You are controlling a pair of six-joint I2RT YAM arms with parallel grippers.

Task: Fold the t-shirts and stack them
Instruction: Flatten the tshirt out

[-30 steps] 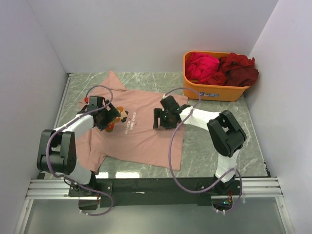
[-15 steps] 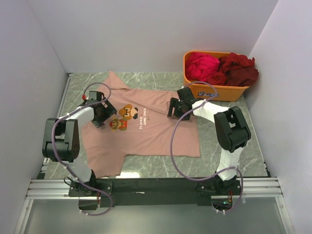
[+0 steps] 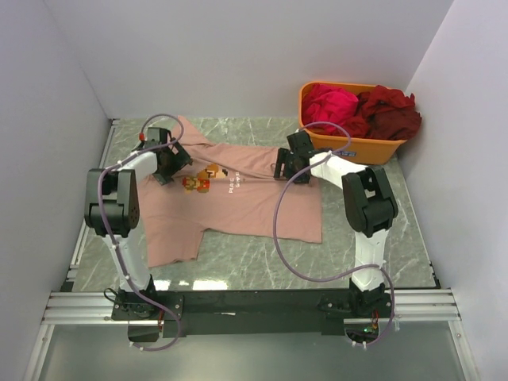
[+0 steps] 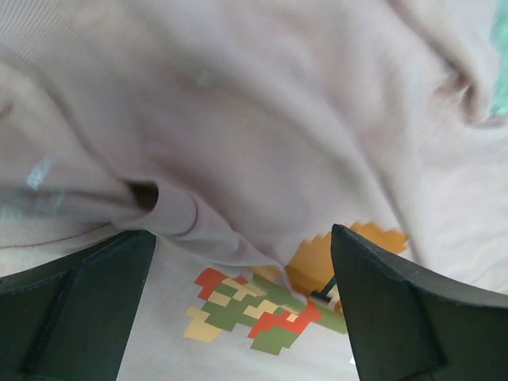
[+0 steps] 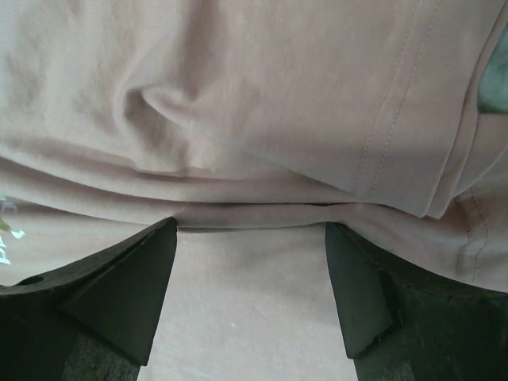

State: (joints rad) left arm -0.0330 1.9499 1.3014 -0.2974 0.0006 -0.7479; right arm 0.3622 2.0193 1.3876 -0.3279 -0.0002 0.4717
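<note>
1. Salmon-pink t-shirt (image 3: 238,218) is lying sideways on the table (image 3: 397,238), left of centre, with one sleeve pointing toward the near-left corner.
2. Pixel figure (image 3: 202,182) and white lettering (image 3: 236,184) are showing just nearer than a bunched fold running along the shirt's far side.
3. Left gripper (image 3: 165,165) is sitting low at the fold's left end. Jaws are standing wide apart, clamping nothing (a ribbed cloth edge is lying between the fingers (image 4: 75,317)).
4. Right gripper (image 3: 287,167) is sitting at the fold's right end, jaws likewise spread, nothing gripped.
5. Orange tub (image 3: 349,148) is occupying the far-right corner, holding a magenta t-shirt (image 3: 328,107) and a dark red t-shirt (image 3: 390,111).
</note>
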